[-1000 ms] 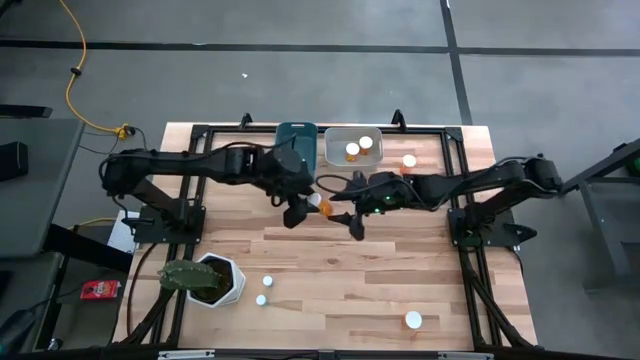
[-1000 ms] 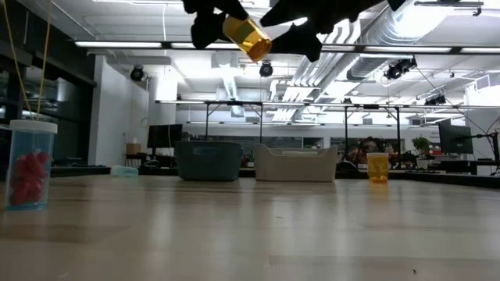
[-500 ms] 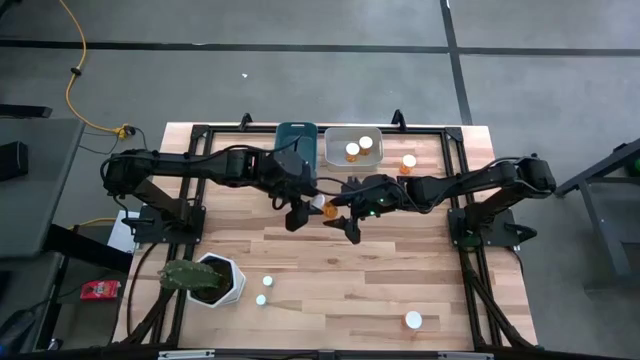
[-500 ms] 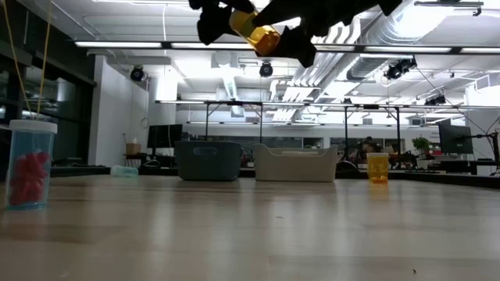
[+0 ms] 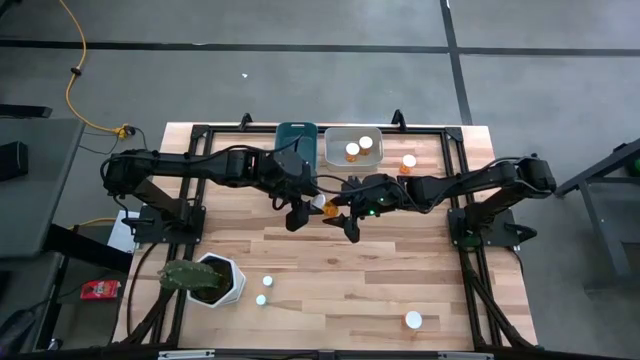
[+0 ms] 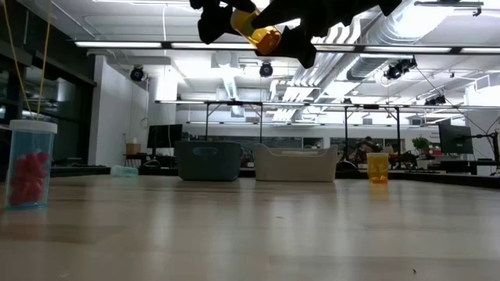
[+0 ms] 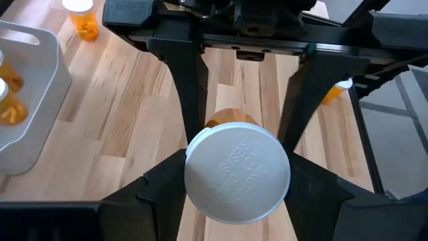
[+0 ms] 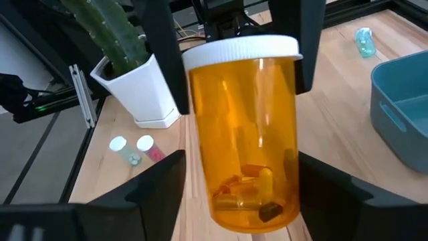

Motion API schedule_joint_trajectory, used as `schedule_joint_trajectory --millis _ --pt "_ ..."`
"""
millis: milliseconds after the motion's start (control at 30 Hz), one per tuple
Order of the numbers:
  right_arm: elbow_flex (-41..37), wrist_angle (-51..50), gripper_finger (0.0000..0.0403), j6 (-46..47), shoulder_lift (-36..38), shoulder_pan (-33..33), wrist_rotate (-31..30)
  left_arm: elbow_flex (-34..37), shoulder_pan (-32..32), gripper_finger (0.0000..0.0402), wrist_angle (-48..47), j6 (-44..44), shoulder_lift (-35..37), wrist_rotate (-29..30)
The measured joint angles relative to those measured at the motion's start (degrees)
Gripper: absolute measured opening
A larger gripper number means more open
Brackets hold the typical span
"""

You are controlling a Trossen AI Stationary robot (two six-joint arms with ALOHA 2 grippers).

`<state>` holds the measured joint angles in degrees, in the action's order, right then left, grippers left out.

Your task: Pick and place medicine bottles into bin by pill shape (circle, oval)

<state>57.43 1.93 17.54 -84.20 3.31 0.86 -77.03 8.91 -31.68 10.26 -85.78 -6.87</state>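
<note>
Both grippers meet high above the table's middle: the left gripper [image 5: 297, 208] clamps an amber medicine bottle [image 5: 322, 205] at its white cap, while the right gripper [image 5: 343, 212] has its fingers spread on either side of the bottle's body, not yet pinching it. Judging by this, a handover or pill inspection is in hand. Elongated pills lie inside, so next comes carrying it to the matching bin, blue bin [image 5: 296, 140] or white bin [image 5: 345, 145].

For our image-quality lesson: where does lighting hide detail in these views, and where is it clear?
Low view: bright ceiling lights leave both arms as silhouettes around the glowing bottle. Right wrist view: light passes through the amber wall, showing pills. Left wrist view: the cap is evenly lit, its embossing legible.
</note>
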Motion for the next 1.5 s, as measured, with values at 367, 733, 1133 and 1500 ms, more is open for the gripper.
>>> schedule_joint_trajectory --millis 367,733,1133,1500 --pt "0.0 0.0 0.0167 -0.4 0.0 0.0 -0.1 0.0 0.0 0.0195 0.1 0.0 0.0 -0.3" --pt "0.0 0.0 0.018 -0.4 0.0 0.0 0.0 0.0 0.0 0.0207 0.3 0.0 0.0 -1.1" --pt "0.0 0.0 0.0181 -1.0 0.1 0.0 0.1 0.0 0.1 0.0253 0.3 0.0 0.6 -1.4" --pt "-0.1 -0.3 0.0181 -3.4 2.3 -0.3 -1.5 0.0 0.9 0.0255 -1.2 -0.8 4.0 -2.1"
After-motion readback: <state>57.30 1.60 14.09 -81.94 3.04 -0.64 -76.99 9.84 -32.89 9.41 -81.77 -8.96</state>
